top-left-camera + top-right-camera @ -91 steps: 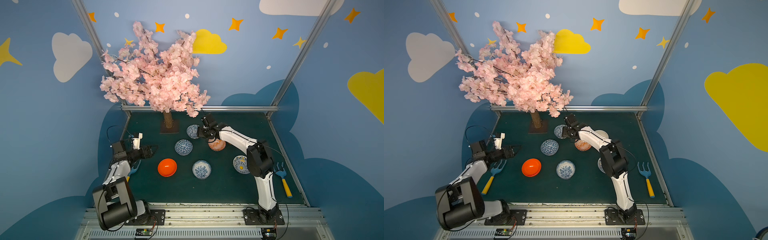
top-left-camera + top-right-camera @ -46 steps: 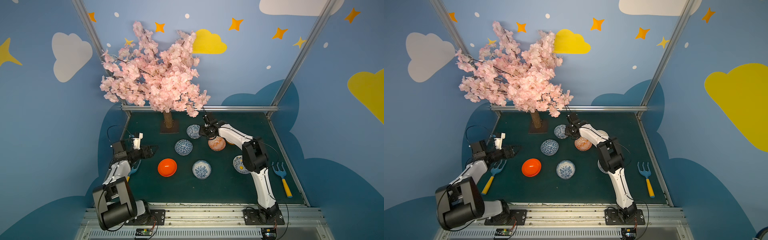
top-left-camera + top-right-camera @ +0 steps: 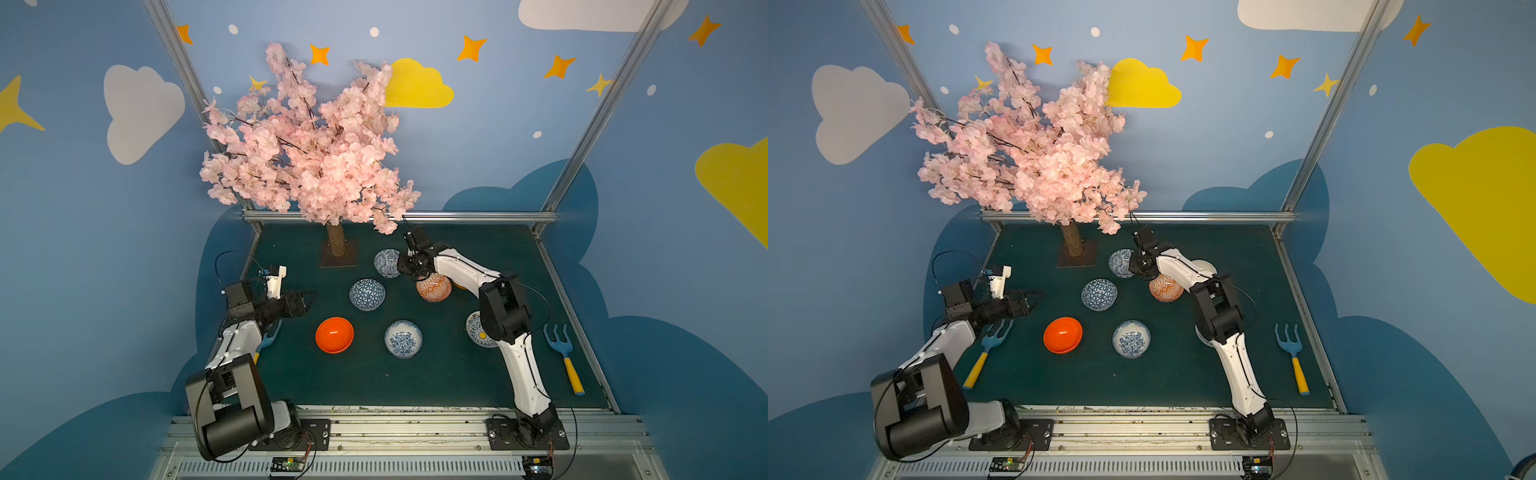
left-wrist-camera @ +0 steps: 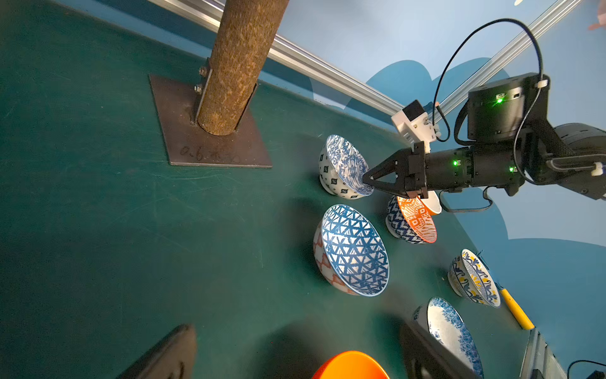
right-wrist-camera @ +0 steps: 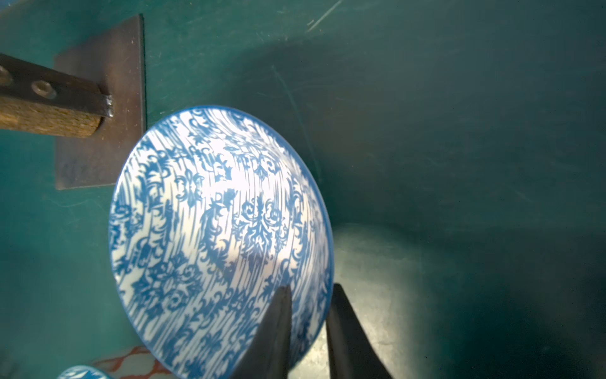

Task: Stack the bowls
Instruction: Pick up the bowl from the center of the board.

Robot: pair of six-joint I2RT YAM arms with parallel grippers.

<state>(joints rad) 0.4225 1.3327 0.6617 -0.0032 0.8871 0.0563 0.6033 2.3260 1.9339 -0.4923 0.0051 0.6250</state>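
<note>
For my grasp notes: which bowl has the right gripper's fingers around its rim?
The blue-and-white bowl nearest the tree trunk: it alone has the right gripper at its rim, one finger inside, one outside.

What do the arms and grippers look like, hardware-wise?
Both arms match: left arm and right arm have white link shells and boxy black joint housings. Left gripper and right gripper are black with tapered pointed jaws. A white camera mount, looping black cable and green LEDs sit at the right wrist.
</note>
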